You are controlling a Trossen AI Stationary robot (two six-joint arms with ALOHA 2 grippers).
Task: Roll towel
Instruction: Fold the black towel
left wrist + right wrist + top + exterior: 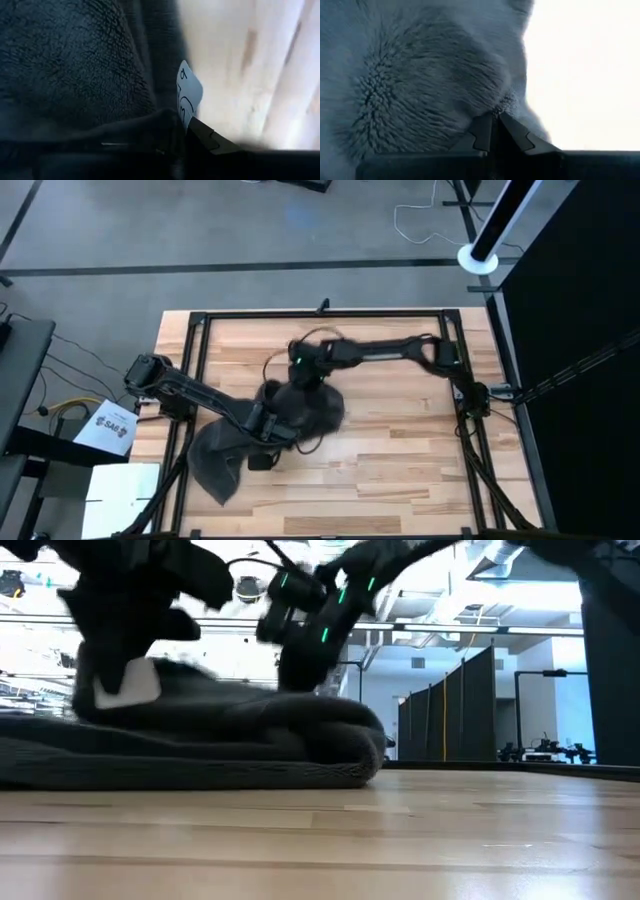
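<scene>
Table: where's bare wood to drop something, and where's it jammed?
Free: the wooden table between the towel and the right frame rail, plus the near strip beside it. Smaller patch: far-left corner behind the left arm. Crowded: centre-left, where left gripper and right gripper are both shut on the towel.

Both arms are built from dark, near-black links joined by bulkier rounded joint housings, with thin dark cables looping beside the wrist sections. The right arm [400, 350] carries small green indicator lights near its wrist, visible in the high and low views, and the left arm [190, 392] has the same dark matte finish. Each gripper ends in two dark angular fingers [482, 131] with stepped, notched tips and flat inner faces.
</scene>
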